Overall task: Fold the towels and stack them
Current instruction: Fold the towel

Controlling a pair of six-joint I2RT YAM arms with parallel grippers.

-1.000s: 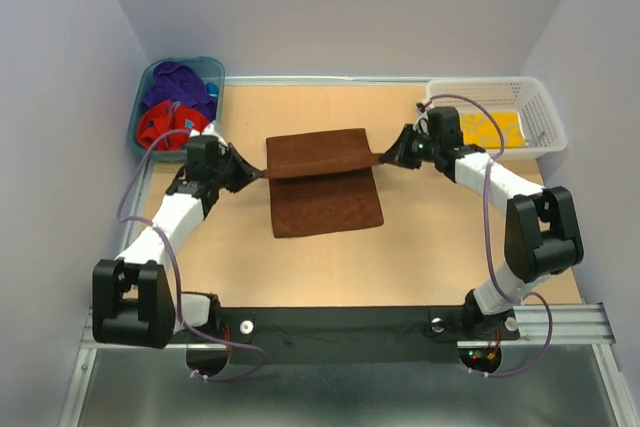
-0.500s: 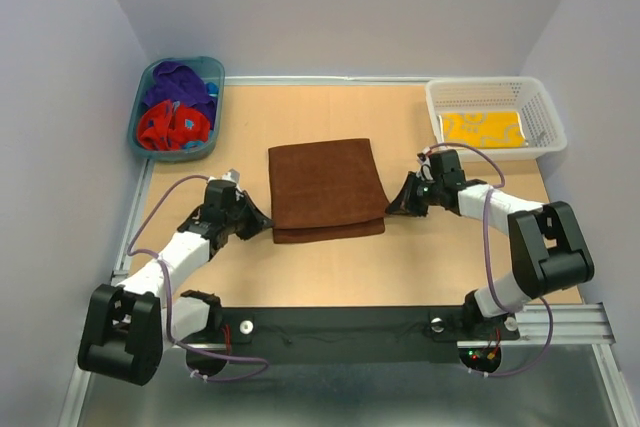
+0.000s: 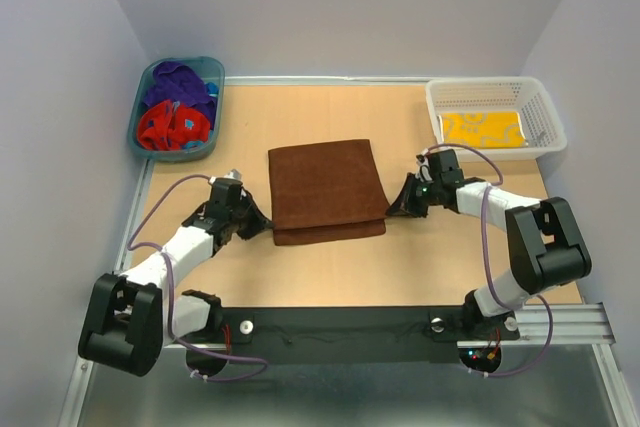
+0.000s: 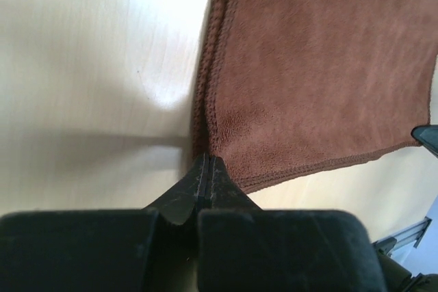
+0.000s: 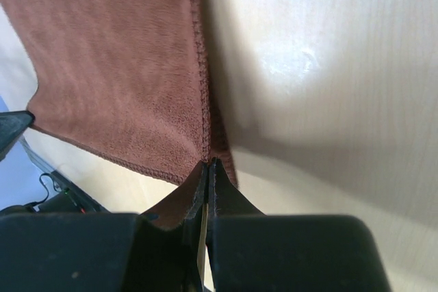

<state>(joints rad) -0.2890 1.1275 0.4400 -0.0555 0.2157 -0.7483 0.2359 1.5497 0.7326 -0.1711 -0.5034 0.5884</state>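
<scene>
A plain brown towel (image 3: 325, 190) lies folded in half in the middle of the table, its top layer stopping just short of the near edge. My left gripper (image 3: 262, 219) sits low at its near-left corner. In the left wrist view the left gripper (image 4: 205, 162) is shut on the hem of the brown towel (image 4: 321, 66). My right gripper (image 3: 392, 205) is at the near-right corner. In the right wrist view the right gripper (image 5: 209, 163) is pinched shut on the corner of the brown towel (image 5: 116, 66). Other towels wait in the containers.
A teal tub (image 3: 137, 117) at the back left holds a purple towel (image 3: 175, 87) and a red towel (image 3: 165, 127) with blue marks. A white mesh basket (image 3: 490, 82) at the back right holds a folded yellow towel (image 3: 482, 128). Grey walls enclose the table.
Both grippers carried the towel's far edge toward me and laid it just short of the near edge, folding it in half. Over the last half second they have barely moved.
</scene>
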